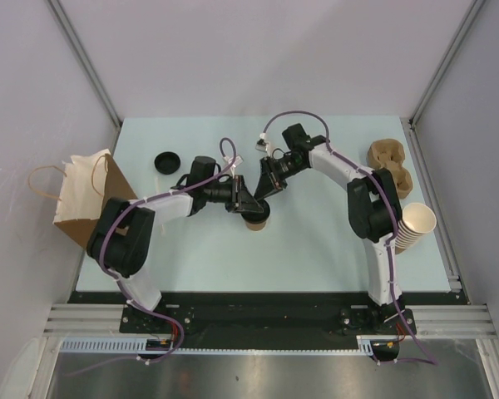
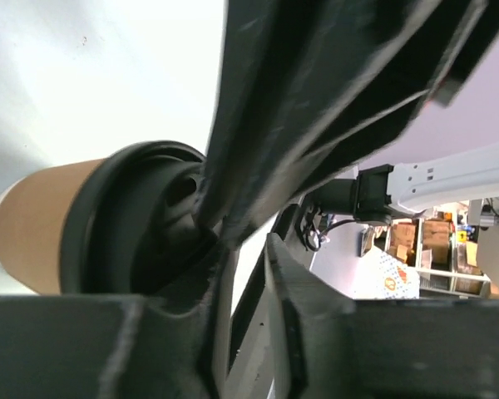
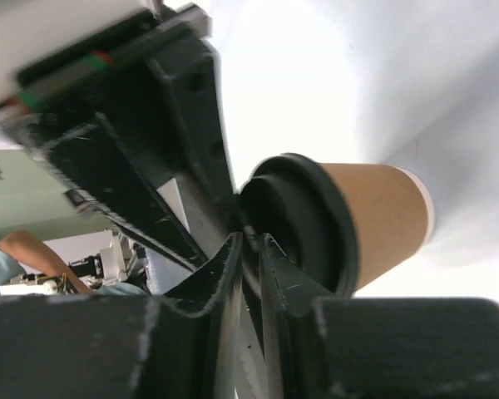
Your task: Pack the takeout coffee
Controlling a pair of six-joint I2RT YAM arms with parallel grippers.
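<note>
The small kraft paper cup [image 3: 374, 216], its black plastic lid [image 3: 291, 224] on, stands well right of the brown paper bag [image 1: 87, 204]. The left tool [image 2: 241, 249] and right tool [image 3: 248, 241] hover at the lid, barely parted, gripping nothing. Next, I reckon: grasp it, take it off the cup.

The takeout coffee [image 3: 384, 218] is matt kraft paper with a smooth, slightly shiny black plastic lid [image 3: 314, 218]. The tabletop [image 1: 316, 249] looks smooth and matt, and the pulp carrier [image 1: 389, 160] is rough-ish.

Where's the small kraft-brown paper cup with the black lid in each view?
Top external: small kraft-brown paper cup with black lid at the centre of the table, partly covered.
Left wrist: left of centre, lid toward camera.
Right wrist: right of centre, lid toward camera.
Shared landmark: its round black plastic lid.
</note>
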